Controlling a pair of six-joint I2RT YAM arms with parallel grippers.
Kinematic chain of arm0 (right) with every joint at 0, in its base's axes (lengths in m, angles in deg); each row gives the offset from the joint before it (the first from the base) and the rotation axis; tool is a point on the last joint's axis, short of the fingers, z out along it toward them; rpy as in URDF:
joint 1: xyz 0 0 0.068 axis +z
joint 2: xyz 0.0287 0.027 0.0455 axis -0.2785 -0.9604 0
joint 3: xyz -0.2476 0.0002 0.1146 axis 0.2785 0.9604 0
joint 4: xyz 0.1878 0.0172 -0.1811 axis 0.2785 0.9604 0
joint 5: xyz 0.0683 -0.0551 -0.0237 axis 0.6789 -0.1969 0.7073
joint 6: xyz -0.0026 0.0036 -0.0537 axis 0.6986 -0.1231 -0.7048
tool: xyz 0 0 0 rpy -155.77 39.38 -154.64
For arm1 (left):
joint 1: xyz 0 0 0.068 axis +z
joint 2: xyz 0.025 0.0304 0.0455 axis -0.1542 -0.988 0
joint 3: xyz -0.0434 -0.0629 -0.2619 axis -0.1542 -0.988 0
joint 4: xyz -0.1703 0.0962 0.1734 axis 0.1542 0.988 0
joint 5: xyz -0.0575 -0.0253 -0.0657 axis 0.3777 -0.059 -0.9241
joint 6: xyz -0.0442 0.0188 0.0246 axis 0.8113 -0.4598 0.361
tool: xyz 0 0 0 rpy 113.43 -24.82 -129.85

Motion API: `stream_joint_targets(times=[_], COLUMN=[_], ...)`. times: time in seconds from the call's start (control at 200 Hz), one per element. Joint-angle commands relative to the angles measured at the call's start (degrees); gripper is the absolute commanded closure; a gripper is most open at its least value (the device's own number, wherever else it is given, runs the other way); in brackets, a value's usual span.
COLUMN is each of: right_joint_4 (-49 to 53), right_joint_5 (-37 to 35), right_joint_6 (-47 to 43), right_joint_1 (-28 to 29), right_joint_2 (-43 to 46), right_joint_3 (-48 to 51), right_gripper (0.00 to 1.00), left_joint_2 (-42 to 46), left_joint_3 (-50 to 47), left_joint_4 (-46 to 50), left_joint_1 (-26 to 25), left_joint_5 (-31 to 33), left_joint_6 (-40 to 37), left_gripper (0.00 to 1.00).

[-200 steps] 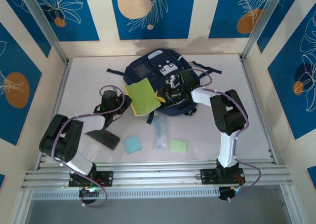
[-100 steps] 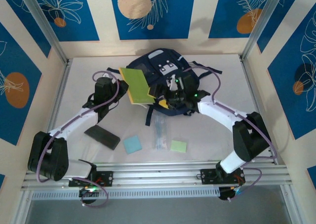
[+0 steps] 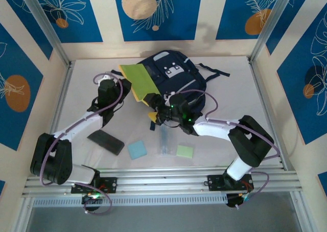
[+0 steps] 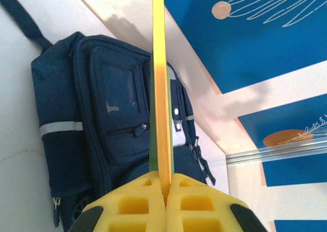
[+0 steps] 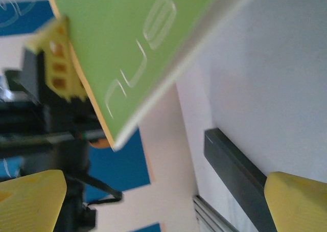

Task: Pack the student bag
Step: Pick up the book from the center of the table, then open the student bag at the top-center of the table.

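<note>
1. The left gripper (image 4: 164,191) has its jaws clamped on one edge of a thin green-and-yellow book (image 3: 139,80) and holds it tilted in the air over the left side of the student bag (image 3: 173,73). The loading step of the packing appears to be in hand, and the book is not yet inside
2. The right gripper (image 5: 163,191) hovers just near of the bag and close under the book, its jaws spread wide and holding nothing
3. By judgement, the next move is a handover: the free right gripper looks placed to close on the near end of the book, and the left then lets go – though where the bag's compartment mouth lies cannot be made out
4. The bag lies flat at the far middle of the table (image 3: 230,130), front face up – dark navy fabric with a light grey stripe, a small white patch and black straps trailing to the right. Its front pockets look zipped in the left wrist view
5. Waiting on the near part of the table are a dark flat case (image 3: 106,141), a blue pad (image 3: 137,149), a clear pouch (image 3: 165,137) and a green pad (image 3: 185,151)
</note>
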Motion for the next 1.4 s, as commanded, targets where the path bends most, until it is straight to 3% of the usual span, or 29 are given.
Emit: stream_joint_targets(times=[0.0, 0.15, 0.3, 0.405, 0.51, 0.565, 0.62, 0.655, 0.755, 0.83, 0.97, 1.12, 1.395], right_joint_4=[-11.35, -19.70, -25.57, -25.27, -23.98, -23.44, -22.66, -21.85, -16.99, -11.26, 4.86, 22.43, 39.40], right_joint_5=[-6.69, -6.59, -7.64, -8.53, -8.92, -8.07, -6.63, -5.48, -0.22, 4.78, 11.31, 13.13, 13.91], right_joint_6=[6.78, 10.58, 11.22, 9.95, 8.66, 7.40, 5.83, 4.50, -1.21, -6.60, -17.37, -28.42, -39.18], right_joint_1=[0.83, 1.52, 1.24, 0.83, 0.10, -0.61, -1.71, -2.41, -5.47, -8.56, -15.42, -23.60, -38.89], right_joint_2=[-3.84, -11.21, -15.00, -14.39, -13.16, -12.43, -11.51, -10.81, -8.15, -5.82, -0.22, 5.49, 13.88], right_joint_3=[-0.02, -3.64, -4.91, -4.42, -3.59, -3.25, -3.09, -3.06, -3.65, -4.26, -6.08, -7.22, -3.85], right_gripper=[0.01, 0.03, 0.24, 0.46, 0.88, 1.00, 1.00, 1.00, 1.00, 1.00, 1.00, 1.00, 1.00], left_joint_2=[2.82, 4.05, 6.13, 7.21, 7.84, 8.05, 8.24, 8.34, 7.83, 6.22, 2.39, -2.69, -18.74], left_joint_3=[-2.59, -5.09, -6.82, -7.72, -8.52, -8.73, -8.76, -8.39, -5.72, -3.02, 1.99, 7.99, 25.33], left_joint_4=[-5.89, -7.46, -7.11, -6.19, -5.67, -5.26, -4.79, -4.05, 1.00, 5.32, 12.86, 19.81, 30.55], left_joint_1=[-0.67, -1.35, -1.94, -2.16, -2.34, -2.34, -2.48, -2.43, -2.51, -2.73, -4.53, -8.08, -15.55], left_joint_5=[1.58, 1.57, 2.16, 2.70, 2.47, 1.73, 0.17, -1.25, -6.97, -11.93, -17.91, -19.17, -19.12], left_joint_6=[3.06, 4.94, 5.27, 5.20, 5.19, 4.72, 3.70, 2.24, -3.56, -8.83, -19.09, -28.49, -45.81], left_gripper=[1.00, 1.00, 1.00, 1.00, 1.00, 1.00, 1.00, 0.91, 0.47, 0.31, 0.29, 0.29, 0.31])
